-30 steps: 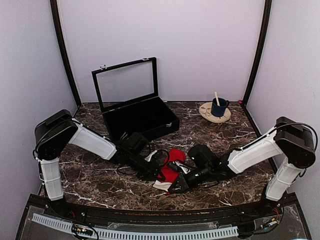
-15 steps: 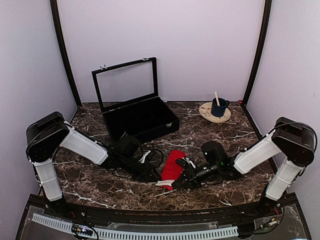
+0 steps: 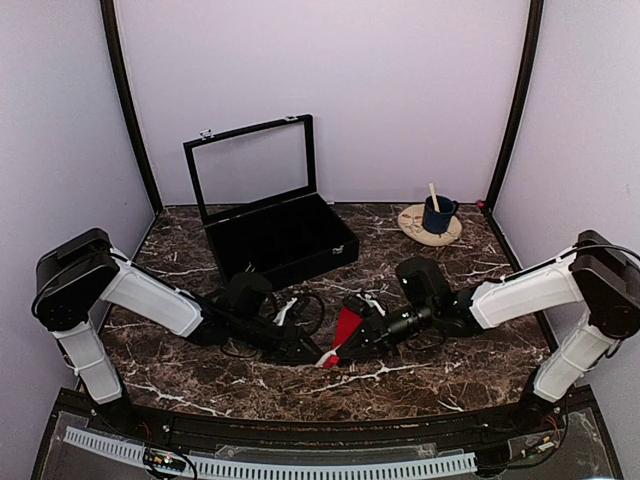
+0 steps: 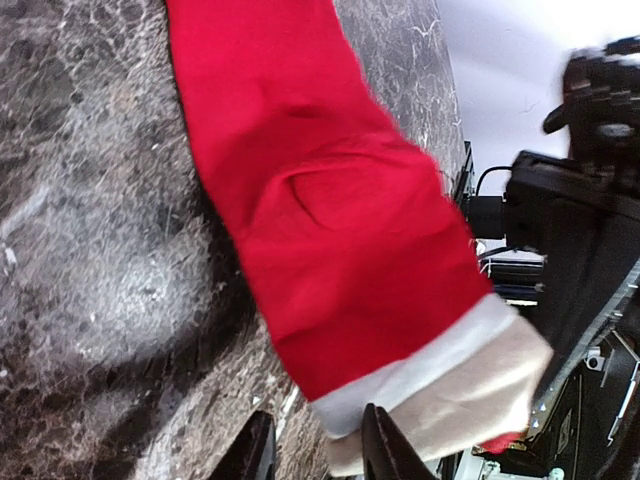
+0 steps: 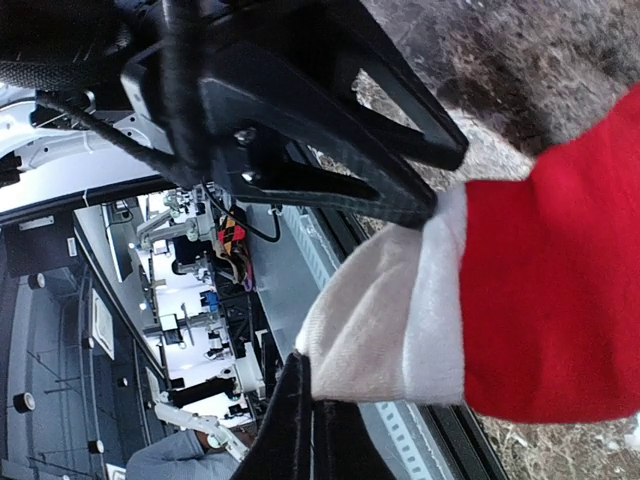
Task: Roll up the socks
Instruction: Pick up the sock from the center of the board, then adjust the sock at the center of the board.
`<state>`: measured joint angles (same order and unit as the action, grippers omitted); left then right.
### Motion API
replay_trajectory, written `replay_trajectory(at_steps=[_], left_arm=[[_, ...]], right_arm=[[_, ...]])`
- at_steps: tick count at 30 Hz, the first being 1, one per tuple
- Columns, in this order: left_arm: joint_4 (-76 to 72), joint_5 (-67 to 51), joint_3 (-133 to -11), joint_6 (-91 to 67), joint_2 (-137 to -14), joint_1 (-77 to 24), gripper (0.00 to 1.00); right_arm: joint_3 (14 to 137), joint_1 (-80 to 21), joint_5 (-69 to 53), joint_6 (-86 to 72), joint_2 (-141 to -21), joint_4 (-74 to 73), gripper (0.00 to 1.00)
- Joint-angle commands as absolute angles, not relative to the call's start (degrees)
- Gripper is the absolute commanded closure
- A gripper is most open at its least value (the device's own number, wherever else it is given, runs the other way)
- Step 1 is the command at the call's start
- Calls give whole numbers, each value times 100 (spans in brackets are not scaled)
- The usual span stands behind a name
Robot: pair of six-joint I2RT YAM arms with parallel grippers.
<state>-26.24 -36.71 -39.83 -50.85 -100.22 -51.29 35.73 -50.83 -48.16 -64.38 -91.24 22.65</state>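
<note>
A red sock [image 3: 347,323] with a white cuff lies at the table's front middle, between my two grippers. In the right wrist view my right gripper [image 5: 300,380] is shut on a corner of the white cuff [image 5: 385,320] and holds it off the marble. In the left wrist view my left gripper [image 4: 315,455] is open. One of its fingertips [image 4: 385,450] touches the cuff's edge, and the red sock body [image 4: 330,220] stretches away from it. In the top view the left gripper [image 3: 308,352] and right gripper [image 3: 335,355] are close together at the cuff. I see only one sock clearly.
A black case [image 3: 285,240] with its glass lid raised stands at the back left. A blue cup [image 3: 438,214] with a wooden stick sits on a round wooden coaster [image 3: 415,228] at the back right. Cable loops [image 3: 300,312] lie by the left arm.
My right gripper has moved up with the cuff, and the sock now looks narrower and raised at the cuff end. My left arm has drawn back to the left.
</note>
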Motion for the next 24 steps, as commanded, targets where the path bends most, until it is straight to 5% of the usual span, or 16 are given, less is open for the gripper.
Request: replay_trajectory(at_steps=[1, 14, 24], left_arm=[[-2715, -3822, -4225, -5047, -10068, -5171, 68], [-2752, -4092, -4733, -5099, -10631, -5511, 72], [-3814, -3834, -3957, -6018, -10436, -5563, 72]], right_arm=[[4192, -5041, -4645, -5077, -8920, 415, 100], [5211, -5242, -4351, -4226, -9369, -763, 100], [6364, -5795, -4088, -3779, -10275, -1275, 100]])
